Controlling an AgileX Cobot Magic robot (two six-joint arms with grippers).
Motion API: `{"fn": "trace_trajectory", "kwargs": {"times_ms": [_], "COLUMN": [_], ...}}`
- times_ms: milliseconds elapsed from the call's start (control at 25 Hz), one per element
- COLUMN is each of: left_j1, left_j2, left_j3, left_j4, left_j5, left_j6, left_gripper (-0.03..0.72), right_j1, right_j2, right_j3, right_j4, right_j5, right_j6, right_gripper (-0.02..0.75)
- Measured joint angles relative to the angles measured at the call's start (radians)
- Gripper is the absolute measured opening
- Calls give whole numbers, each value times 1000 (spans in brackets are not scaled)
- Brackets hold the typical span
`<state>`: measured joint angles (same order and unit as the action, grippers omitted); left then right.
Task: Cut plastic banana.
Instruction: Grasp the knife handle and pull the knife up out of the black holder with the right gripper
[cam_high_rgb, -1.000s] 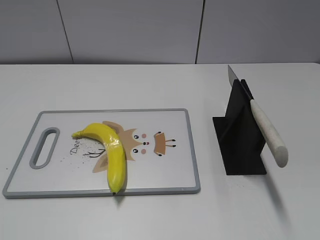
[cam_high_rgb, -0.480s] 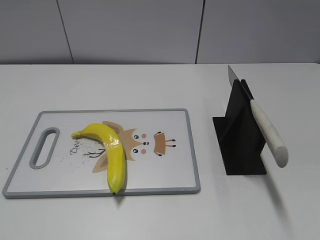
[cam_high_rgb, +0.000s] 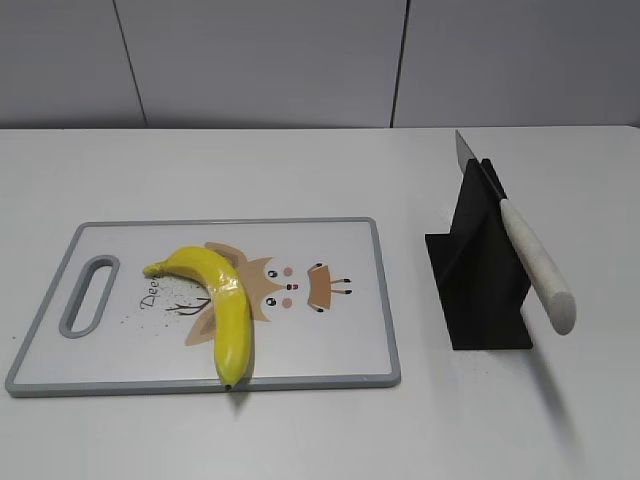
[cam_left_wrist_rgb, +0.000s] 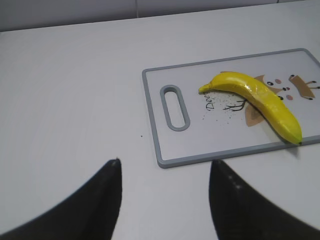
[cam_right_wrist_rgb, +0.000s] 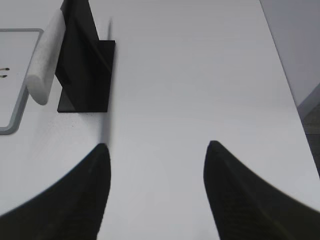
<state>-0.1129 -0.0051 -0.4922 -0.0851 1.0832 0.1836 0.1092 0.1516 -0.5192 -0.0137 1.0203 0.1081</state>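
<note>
The white counter (cam_high_rgb: 300, 430) is carrying everything, with both tools hanging spread and empty above it, the left tool (cam_left_wrist_rgb: 165, 165) near the board's handle end and the right tool (cam_right_wrist_rgb: 156, 147) near the stand. Farther back, the plastic banana (cam_high_rgb: 222, 300) is lying on the cutting board (cam_high_rgb: 340, 350), while the knife (cam_high_rgb: 530, 265) is leaning in its black stand (cam_high_rgb: 478, 290) to the right.

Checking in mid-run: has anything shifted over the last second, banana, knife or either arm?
Only the right arm shifted slightly, its pincer closing a little. The banana lies on the cutting board as before, the knife still rests in its black stand, and no arm has entered the exterior view. Both the left pincer and the right pincer are open over bare table, holding nothing.
</note>
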Motion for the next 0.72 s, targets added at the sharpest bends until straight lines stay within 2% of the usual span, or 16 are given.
{"fn": "trace_trajectory", "kwargs": {"times_ms": [440,720], "left_j1": [0,0], "left_j2": [0,0], "left_j3": [0,0], "left_j4": [0,0], "left_j5": [0,0], "left_j6": [0,0], "left_gripper": [543,543], "right_j1": [0,7], "right_j2": [528,861], "right_j3": [-276,-514], "right_j4": [51,78], "right_j5": [-39,146], "right_j6": [-1,-63], "right_gripper": [473,471]}}
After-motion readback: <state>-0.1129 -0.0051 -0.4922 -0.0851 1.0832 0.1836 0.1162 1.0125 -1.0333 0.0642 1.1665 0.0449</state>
